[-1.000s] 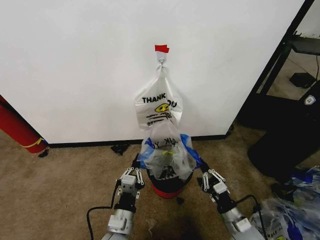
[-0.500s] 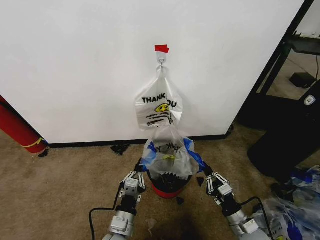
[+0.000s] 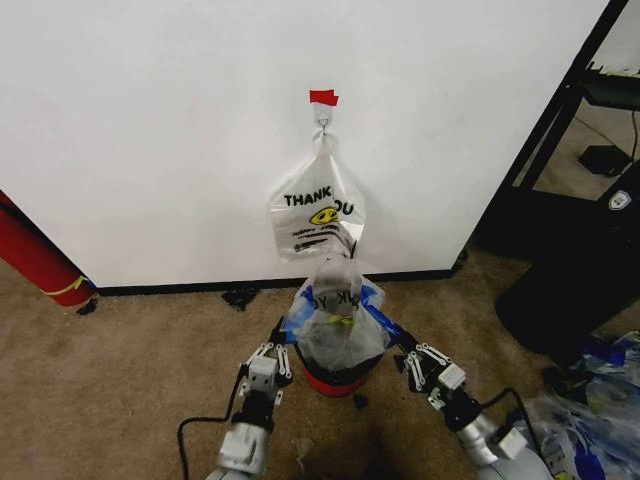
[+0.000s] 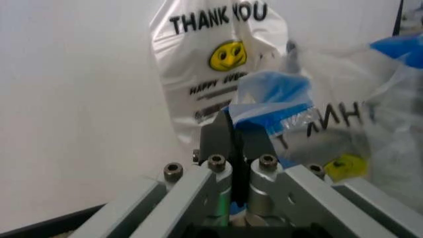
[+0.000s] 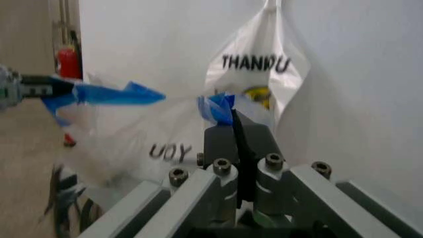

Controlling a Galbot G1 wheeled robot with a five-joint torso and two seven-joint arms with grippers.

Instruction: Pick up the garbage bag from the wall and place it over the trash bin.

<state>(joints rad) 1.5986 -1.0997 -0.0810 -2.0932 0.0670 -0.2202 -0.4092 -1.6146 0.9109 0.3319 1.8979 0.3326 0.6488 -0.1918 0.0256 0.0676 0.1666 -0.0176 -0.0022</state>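
The garbage bag (image 3: 337, 322), translucent with blue strips, billows in a dome over the trash bin (image 3: 333, 382), whose red base shows below it. My left gripper (image 3: 277, 335) is at the bin's left side, shut on a blue strip (image 4: 271, 96) of the bag. At the bin's right side, my right gripper (image 3: 402, 350) is shut on another blue strip (image 5: 217, 106). Between the two grippers the bag's mouth is stretched wide. The bin's front rim shows below the plastic.
A white "THANK YOU" smiley bag (image 3: 316, 208) hangs on a wall hook under red tape (image 3: 323, 97), just behind the bin. A red cylinder (image 3: 35, 258) leans at the left. At the right stands a large black box (image 3: 570, 290), with a heap of plastic bags (image 3: 590, 420) in front of it.
The garbage bag has sunk downward and closed over the bin's opening, hiding the dark inside. Both grippers have shifted slightly, the left one downward, still holding the blue strips.
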